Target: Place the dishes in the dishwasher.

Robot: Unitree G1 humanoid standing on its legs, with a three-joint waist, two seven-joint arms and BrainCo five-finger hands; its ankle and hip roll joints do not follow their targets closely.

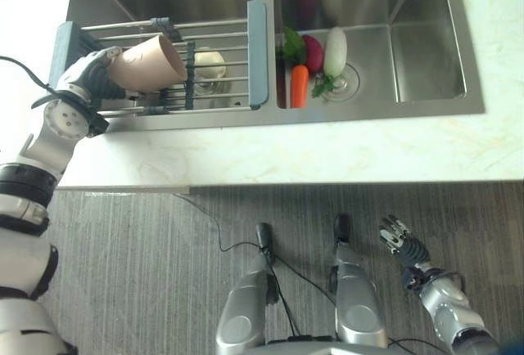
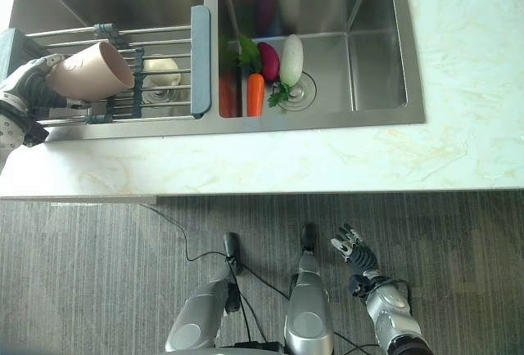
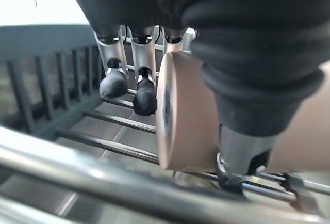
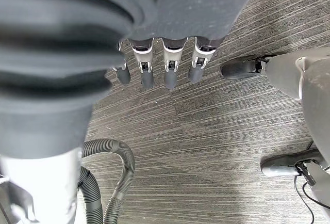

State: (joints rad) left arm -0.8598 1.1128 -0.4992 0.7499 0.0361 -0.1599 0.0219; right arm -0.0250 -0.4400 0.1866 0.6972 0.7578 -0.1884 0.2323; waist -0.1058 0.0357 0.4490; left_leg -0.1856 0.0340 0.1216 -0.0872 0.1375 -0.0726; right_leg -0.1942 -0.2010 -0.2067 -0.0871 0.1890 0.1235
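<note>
Left eye view: vegetables point(image 1: 311, 67) beside rack point(image 1: 221, 65)

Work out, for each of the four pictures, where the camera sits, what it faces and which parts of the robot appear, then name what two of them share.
Left eye view: on the head, looking down at the sink; left hand grips a cup over the rack.
Right eye view: beside it, same scene; right hand hangs open over the floor.
Left wrist view: along the left hand, showing the cup's base and rack bars.
Right wrist view: along the right hand, facing the floor.
Shared: both eye views show the carrot.
</note>
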